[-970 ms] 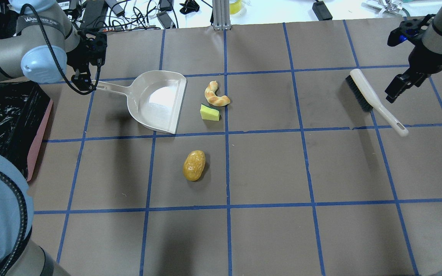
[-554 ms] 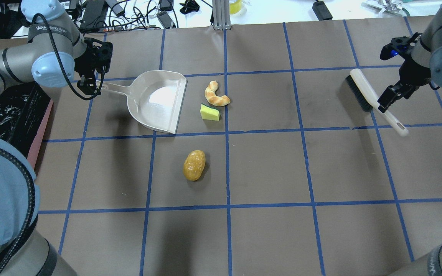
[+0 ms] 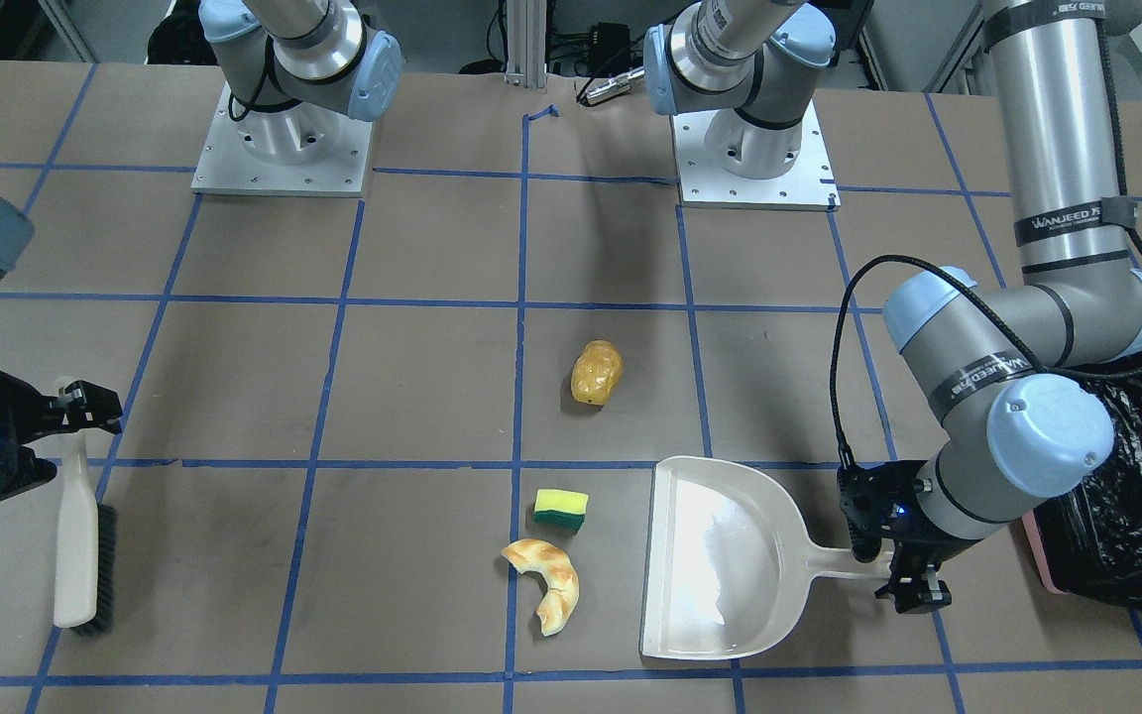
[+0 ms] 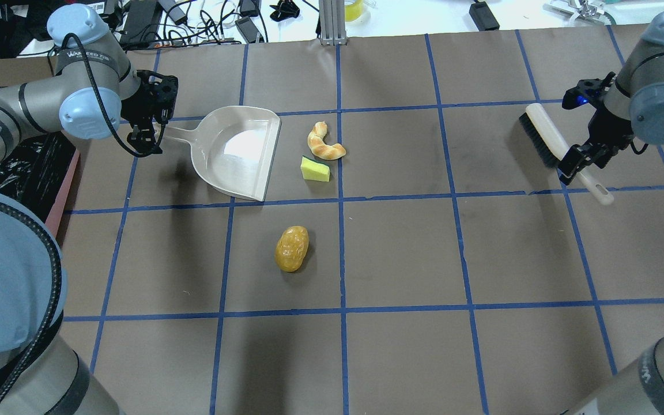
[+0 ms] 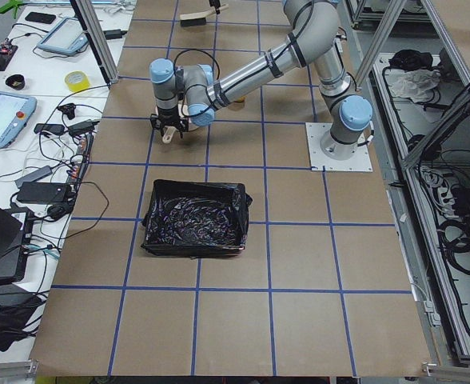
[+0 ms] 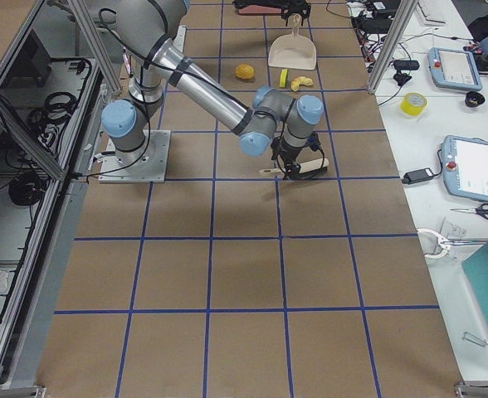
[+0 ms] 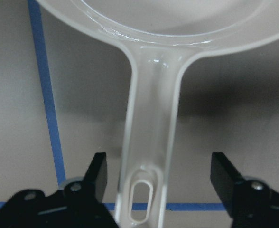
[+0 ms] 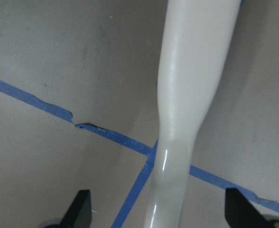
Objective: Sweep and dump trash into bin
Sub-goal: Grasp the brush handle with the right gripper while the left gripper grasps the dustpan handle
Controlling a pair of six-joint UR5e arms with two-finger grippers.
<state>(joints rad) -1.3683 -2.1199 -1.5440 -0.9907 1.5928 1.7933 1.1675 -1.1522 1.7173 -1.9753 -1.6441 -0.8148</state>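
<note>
Your left gripper (image 7: pixel 159 179) is down at the end of the dustpan handle (image 7: pixel 153 114). Its jaws stand wide open, one black finger (image 7: pixel 97 175) on each side of the handle with clear gaps, so it grips nothing. The beige dustpan (image 4: pixel 240 153) lies flat on the brown table (image 4: pixel 401 253), its open lip turned toward the trash.

Your right gripper (image 8: pixel 158 209) is in the same state over the brush handle (image 8: pixel 196 71): spread wide, straddling the handle, touching neither side as far as the wrist view shows. The brush (image 4: pixel 539 135) lies on its side at the table's right, dark bristles pointing toward the middle.

None of the trash is in the pan. The yellow-and-green sponge (image 4: pixel 314 170) sits just beside the dustpan's lip, and the croissant (image 4: pixel 323 143) lies just beyond it, close enough that you cannot tell whether they touch. The potato-like piece (image 4: pixel 291 248) rests well apart from both, one grid square nearer the robot.

The bin (image 5: pixel 193 242), pink with a crinkled black bag, stands on the table on the robot's left, past the handle end of the dustpan.
</note>
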